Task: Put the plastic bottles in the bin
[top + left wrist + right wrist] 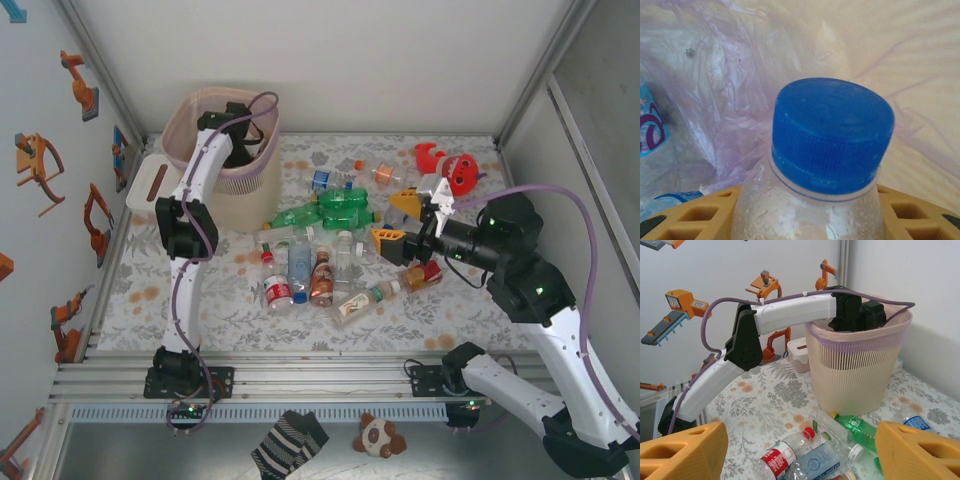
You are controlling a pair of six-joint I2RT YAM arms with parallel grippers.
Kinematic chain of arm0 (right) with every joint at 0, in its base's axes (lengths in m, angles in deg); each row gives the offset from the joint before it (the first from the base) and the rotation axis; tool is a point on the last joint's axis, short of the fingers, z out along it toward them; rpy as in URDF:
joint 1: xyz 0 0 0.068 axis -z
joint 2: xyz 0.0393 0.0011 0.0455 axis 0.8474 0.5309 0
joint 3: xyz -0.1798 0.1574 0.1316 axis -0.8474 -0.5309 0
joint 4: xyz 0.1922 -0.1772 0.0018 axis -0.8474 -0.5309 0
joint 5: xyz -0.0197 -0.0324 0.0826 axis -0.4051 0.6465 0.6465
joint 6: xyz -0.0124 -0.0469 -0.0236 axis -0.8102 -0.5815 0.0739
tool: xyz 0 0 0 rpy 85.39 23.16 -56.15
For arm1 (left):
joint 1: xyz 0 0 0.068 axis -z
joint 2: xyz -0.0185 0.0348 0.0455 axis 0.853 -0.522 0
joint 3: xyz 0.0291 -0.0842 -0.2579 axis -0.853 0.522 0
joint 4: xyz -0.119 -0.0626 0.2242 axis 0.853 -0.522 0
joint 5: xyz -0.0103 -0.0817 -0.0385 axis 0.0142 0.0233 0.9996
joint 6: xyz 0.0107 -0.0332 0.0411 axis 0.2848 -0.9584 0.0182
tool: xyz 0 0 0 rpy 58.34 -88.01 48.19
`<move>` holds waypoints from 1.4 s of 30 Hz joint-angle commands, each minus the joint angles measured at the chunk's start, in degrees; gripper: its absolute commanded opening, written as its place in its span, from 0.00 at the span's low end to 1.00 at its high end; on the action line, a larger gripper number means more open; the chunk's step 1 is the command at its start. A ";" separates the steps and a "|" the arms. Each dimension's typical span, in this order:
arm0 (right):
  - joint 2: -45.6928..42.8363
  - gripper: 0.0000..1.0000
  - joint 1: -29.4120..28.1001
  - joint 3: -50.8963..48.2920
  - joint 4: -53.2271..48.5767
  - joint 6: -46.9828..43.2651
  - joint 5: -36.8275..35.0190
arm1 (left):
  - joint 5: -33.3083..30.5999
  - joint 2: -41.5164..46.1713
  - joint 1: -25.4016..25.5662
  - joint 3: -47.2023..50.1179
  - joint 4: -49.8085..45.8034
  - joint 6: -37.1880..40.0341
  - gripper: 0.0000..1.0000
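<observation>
My left gripper [807,220] hangs inside the bin [245,195], opening around a clear bottle with a blue cap [832,135]. The cap points up at the wrist camera between the yellow fingers [690,215]. More plastic bottles lie in a heap on the table: green ones [345,205], a red-labelled clear one [277,292] and a brown one [322,280]. My right gripper [397,222] stands open at the heap's right edge, nothing between its fingers. In the right wrist view a red-capped bottle [785,455] and a green bottle [860,430] lie below it, in front of the bin [855,375].
A thin pink liner [740,75] lines the bin, with a blue-labelled bottle [650,125] lying inside. A white slotted box [150,182] sits left of the bin. A red plush toy [455,170] lies at the back right. Walls close in three sides of the table.
</observation>
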 commanded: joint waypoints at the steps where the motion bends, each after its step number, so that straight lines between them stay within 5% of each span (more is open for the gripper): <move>1: 0.17 0.76 -0.37 1.32 1.39 0.56 0.03 | -1.11 4.53 0.18 -1.88 -0.79 -0.51 0.56; 28: 1.21 0.75 -0.46 1.36 1.01 0.78 -4.54 | 2.50 23.14 -0.59 -2.54 4.15 -3.61 0.57; 42: 0.25 0.74 -0.46 0.93 -0.24 1.00 -5.28 | 4.32 15.40 -0.70 0.26 4.86 -3.32 0.55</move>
